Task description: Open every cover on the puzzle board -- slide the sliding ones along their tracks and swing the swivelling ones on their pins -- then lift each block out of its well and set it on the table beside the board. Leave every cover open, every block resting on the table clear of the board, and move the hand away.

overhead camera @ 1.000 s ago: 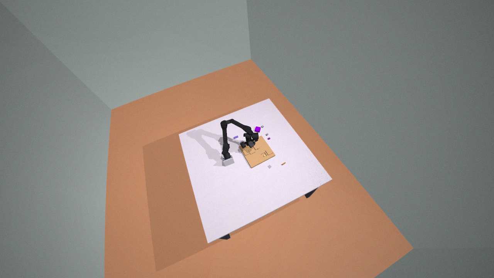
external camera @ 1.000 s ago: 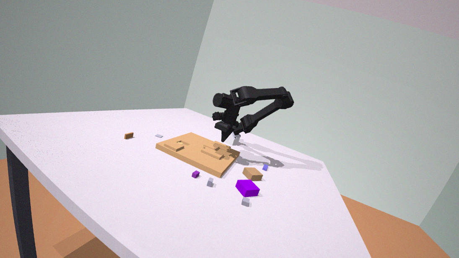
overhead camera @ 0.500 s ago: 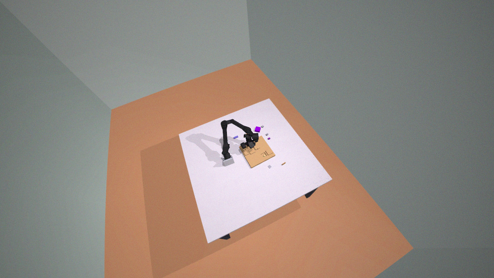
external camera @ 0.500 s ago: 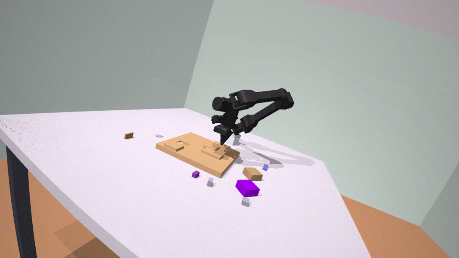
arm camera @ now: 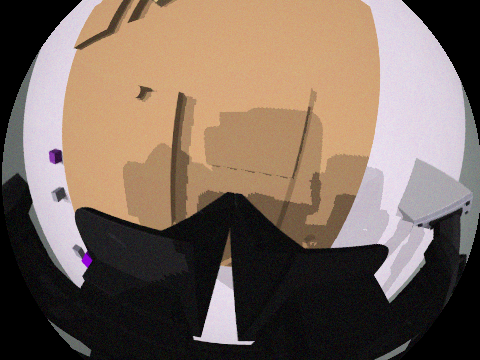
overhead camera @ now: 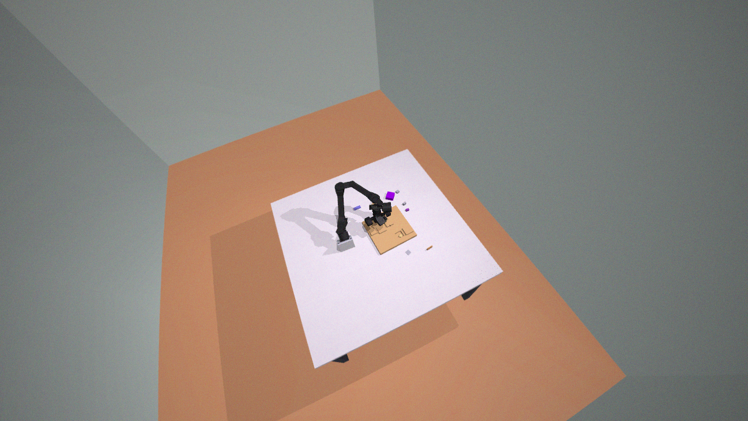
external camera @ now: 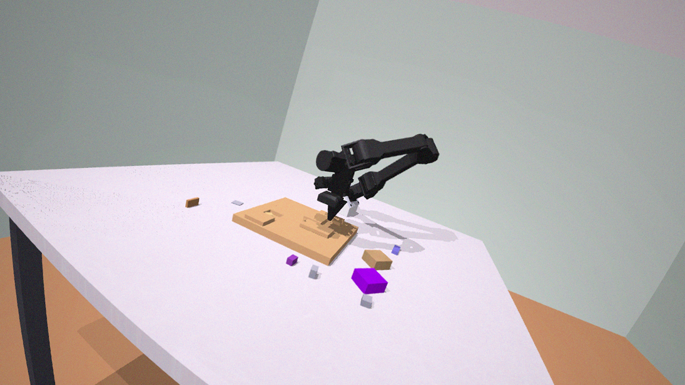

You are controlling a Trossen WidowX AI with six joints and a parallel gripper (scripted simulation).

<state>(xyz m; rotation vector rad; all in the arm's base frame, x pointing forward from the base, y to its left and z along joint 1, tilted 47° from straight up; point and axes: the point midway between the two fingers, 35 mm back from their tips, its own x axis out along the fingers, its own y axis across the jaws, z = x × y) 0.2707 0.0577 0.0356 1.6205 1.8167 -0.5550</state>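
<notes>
The wooden puzzle board [overhead camera: 388,245] [external camera: 287,242] [arm camera: 250,65] lies on the white table. My gripper [external camera: 329,219] [arm camera: 233,200] is shut and empty, its tips down at the board's raised pieces near the arm base. A raised wooden cover [external camera: 317,228] lies beside the tips; the fingers and their shadow hide part of that area. Another raised cover [external camera: 260,216] lies near the board's other end. Beside it is an uncovered well with a pale yellow block [overhead camera: 400,235] inside. Whether the pieces under my gripper are fully open, I cannot tell.
Beside the board lie a large purple box [overhead camera: 390,195] [external camera: 369,279], a tan box [external camera: 376,258], a blue piece [overhead camera: 356,207] [external camera: 395,249], a small purple block [external camera: 292,260] [arm camera: 55,156] and grey blocks [external camera: 313,271] [external camera: 366,301]. A brown piece [external camera: 192,202] and flat grey piece [external camera: 237,202] lie past the other end.
</notes>
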